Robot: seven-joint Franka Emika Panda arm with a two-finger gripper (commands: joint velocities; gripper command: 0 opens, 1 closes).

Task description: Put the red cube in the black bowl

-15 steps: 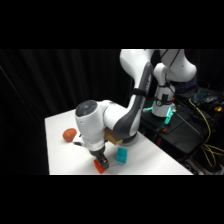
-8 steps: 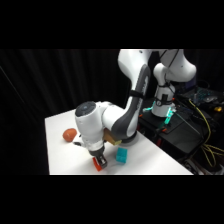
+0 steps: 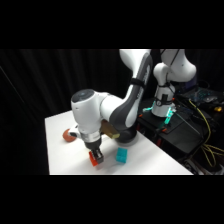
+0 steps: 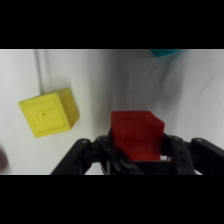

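A white Franka Panda arm point(image 3: 125, 100) bends down over a white table point(image 3: 145, 155), its gripper point(image 3: 96, 157) above the tabletop near the table's front edge. The red cube point(image 4: 136, 135) sits between the gripper's two black fingers point(image 4: 107, 150), which flank it on either side; the wrist view suggests the jaws are closed against the cube's sides, with the cube lifted off the table surface. In the side view, a cyan cube point(image 3: 122, 155) rests on the table just beside the gripper, and a dull-red ball point(image 3: 67, 135) lies farther back, behind the arm. In the wrist view, a yellow cube point(image 4: 49, 112) stands apart from the red cube.
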